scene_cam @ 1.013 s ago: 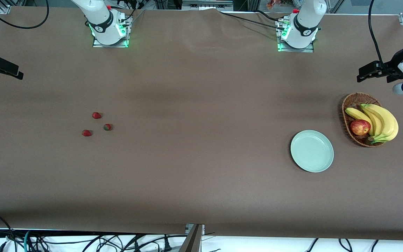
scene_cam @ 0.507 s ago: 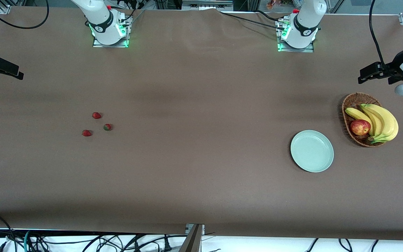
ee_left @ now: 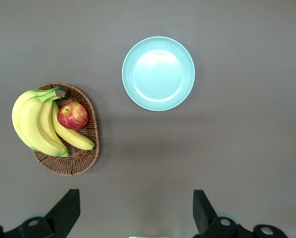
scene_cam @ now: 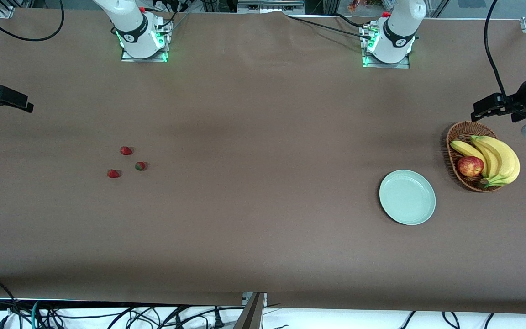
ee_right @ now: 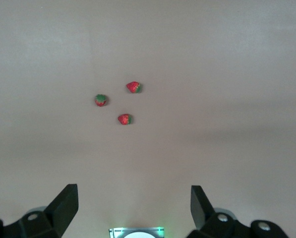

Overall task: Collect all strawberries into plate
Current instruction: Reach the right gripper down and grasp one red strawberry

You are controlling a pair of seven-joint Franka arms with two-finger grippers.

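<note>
Three small red strawberries lie close together on the brown table, toward the right arm's end. The right wrist view shows them too. The pale mint-green plate sits empty toward the left arm's end, also seen in the left wrist view. My right gripper hangs open and empty high over the table's edge at its own end. My left gripper is open and empty, up in the air over the table just beside the basket.
An oval wicker basket holds bananas and a red apple; it stands beside the plate, closer to the left arm's end. Cables hang along the table's front edge.
The left gripper has drifted a little toward the basket. The right gripper has shifted slightly. Nothing on the table has moved.
</note>
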